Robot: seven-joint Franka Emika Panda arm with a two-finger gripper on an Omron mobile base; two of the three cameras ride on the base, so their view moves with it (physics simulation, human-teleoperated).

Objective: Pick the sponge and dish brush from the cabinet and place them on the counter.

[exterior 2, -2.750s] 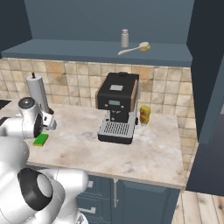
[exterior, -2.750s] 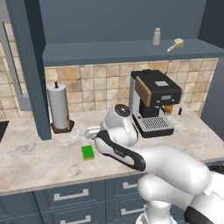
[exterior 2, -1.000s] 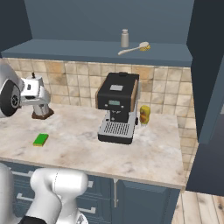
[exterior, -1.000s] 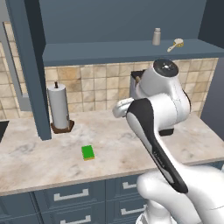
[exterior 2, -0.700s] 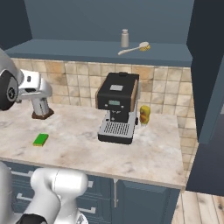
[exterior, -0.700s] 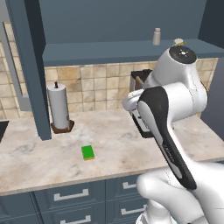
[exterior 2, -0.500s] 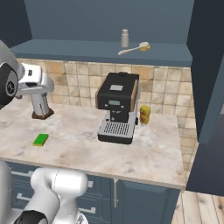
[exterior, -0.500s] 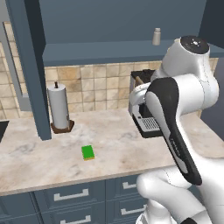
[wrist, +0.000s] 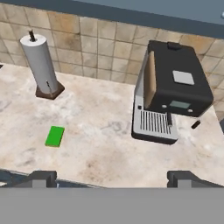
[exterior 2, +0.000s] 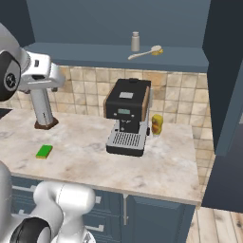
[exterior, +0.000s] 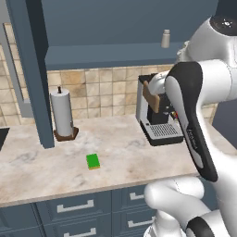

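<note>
1. The counter (exterior: pixel 125 152) is beige marble over blue drawers, backed by tan tiles; it carries a coffee machine (exterior 2: pixel 128 116) and a paper towel roll (exterior: pixel 62 113).
2. The sponge (exterior: pixel 93 161) lies flat on the counter, well apart from both.
3. The dish brush (exterior 2: pixel 144 52) rests on the open cabinet (exterior 2: pixel 118 54) shelf beside a grey shaker (exterior 2: pixel 135 41).
4. The tool (wrist: pixel 111 177) hangs high above the counter, its tips spread wide, holding nothing.
</note>
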